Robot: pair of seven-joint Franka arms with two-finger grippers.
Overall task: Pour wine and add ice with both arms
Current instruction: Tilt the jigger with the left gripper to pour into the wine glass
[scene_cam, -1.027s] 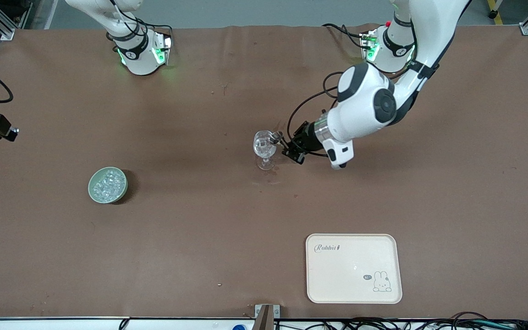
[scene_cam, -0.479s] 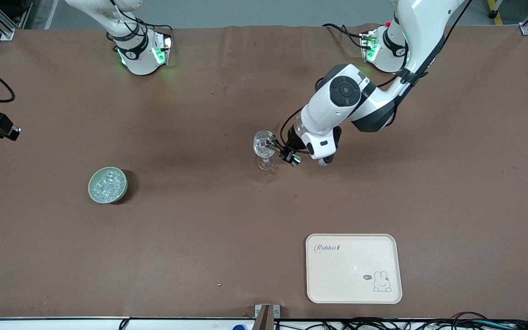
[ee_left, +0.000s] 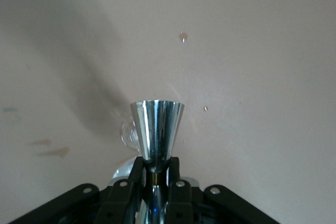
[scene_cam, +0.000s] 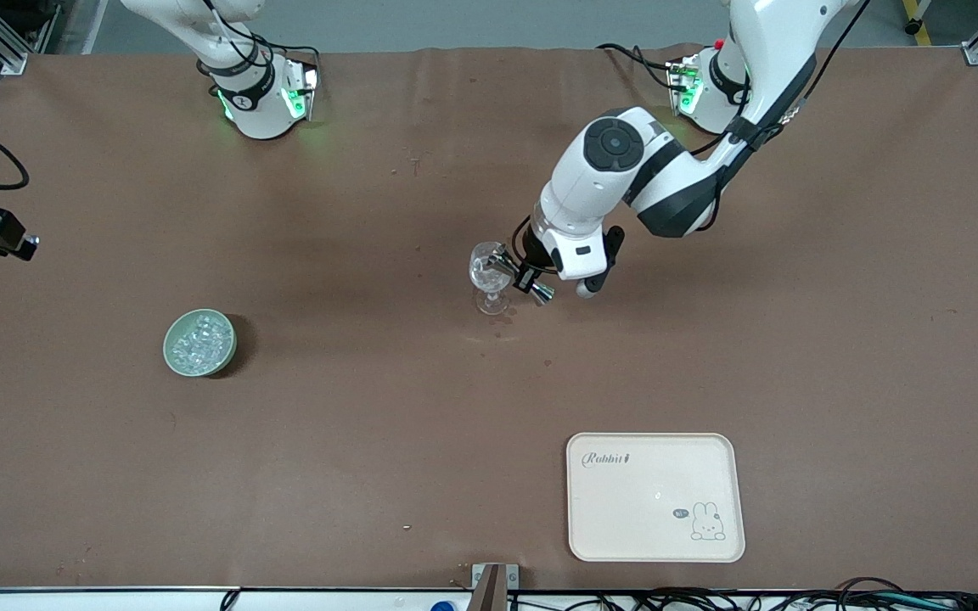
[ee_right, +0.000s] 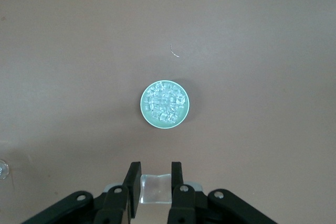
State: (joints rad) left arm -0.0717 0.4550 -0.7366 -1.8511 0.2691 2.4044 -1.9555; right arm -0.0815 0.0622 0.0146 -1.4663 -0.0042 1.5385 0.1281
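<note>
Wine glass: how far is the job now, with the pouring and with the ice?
Done: ice is picked up; wine in the glass I cannot tell. In hand: left gripper tips a jigger at the glass rim; right gripper holds the ice up, toward the right arm's end. Left: drop the ice into the glass.

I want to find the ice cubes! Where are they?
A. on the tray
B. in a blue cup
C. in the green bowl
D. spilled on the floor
C: the ice is heaped in the green bowl, which sits toward the right arm's end of the table; one more piece shows between the right gripper's fingers.
</note>
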